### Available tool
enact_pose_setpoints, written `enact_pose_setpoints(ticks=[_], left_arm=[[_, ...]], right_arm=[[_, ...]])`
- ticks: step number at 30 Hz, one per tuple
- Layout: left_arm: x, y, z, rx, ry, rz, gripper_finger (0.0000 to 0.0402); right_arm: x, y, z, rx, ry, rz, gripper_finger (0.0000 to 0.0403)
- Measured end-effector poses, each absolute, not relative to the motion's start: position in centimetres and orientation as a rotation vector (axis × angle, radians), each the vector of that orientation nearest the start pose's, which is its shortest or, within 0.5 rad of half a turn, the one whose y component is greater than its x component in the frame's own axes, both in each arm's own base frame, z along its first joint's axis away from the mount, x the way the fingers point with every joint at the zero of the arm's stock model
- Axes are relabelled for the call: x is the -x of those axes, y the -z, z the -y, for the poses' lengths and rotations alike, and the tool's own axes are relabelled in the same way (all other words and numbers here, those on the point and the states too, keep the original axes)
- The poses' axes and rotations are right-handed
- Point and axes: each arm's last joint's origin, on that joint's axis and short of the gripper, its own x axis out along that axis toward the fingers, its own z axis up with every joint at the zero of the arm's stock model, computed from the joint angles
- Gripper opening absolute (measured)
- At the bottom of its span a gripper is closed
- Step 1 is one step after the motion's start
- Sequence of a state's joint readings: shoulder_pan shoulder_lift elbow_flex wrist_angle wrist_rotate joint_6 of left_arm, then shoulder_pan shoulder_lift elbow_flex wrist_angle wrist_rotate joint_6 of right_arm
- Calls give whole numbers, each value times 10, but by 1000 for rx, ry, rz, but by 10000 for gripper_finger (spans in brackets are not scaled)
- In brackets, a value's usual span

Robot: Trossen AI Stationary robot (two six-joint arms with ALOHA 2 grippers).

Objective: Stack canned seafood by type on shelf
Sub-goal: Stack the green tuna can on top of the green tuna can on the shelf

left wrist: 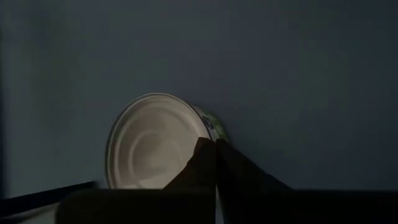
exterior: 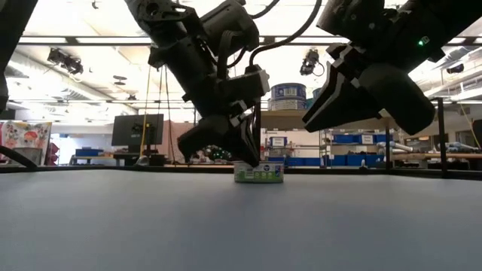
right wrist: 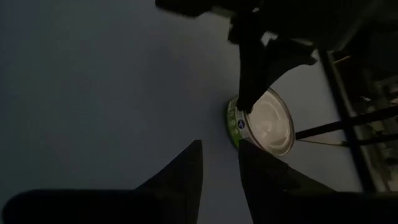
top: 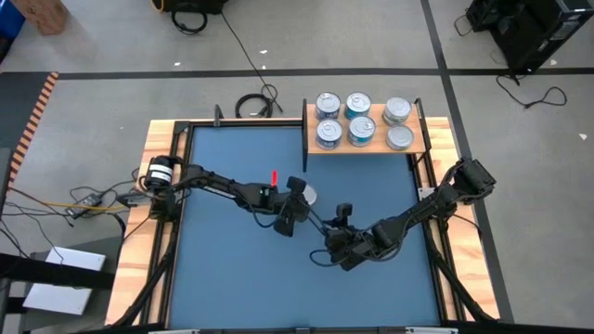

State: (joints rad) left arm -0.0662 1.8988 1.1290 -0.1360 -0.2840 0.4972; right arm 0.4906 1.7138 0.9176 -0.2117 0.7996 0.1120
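Left claw (left wrist: 216, 163) is hovering pressed together right beside a lone tin (left wrist: 155, 142) sitting upright on the blue table (top: 241, 269); right claw (right wrist: 219, 163) is waiting nearby, slightly spread, gripping nothing, while six tins are resting on the shelf (top: 373, 146)

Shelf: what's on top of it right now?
Six tins sit on the shelf in two rows of three, silver tops up. Whether any are stacked on others can't be told; the tops cover whatever is below.
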Motion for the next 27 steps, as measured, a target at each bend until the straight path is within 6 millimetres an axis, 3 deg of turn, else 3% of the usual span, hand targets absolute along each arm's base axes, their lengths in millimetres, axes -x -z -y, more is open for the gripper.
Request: enact_pose_setpoints(ticks=[7, 12, 19, 27], left_arm=[[-389, -164, 21, -469, 79, -908, 1], [-394, -173, 23, -416, 89, -892, 1], [-397, -178, 23, -351, 107, -875, 0], [-398, -179, 24, -314, 110, -863, 0]], right_arm=[[-292, -151, -134, 498, 264, -823, 130], [-294, -130, -136, 596, 259, -877, 181], [-297, -111, -134, 769, 503, -811, 269], [-309, -105, -125, 764, 440, -841, 314]])
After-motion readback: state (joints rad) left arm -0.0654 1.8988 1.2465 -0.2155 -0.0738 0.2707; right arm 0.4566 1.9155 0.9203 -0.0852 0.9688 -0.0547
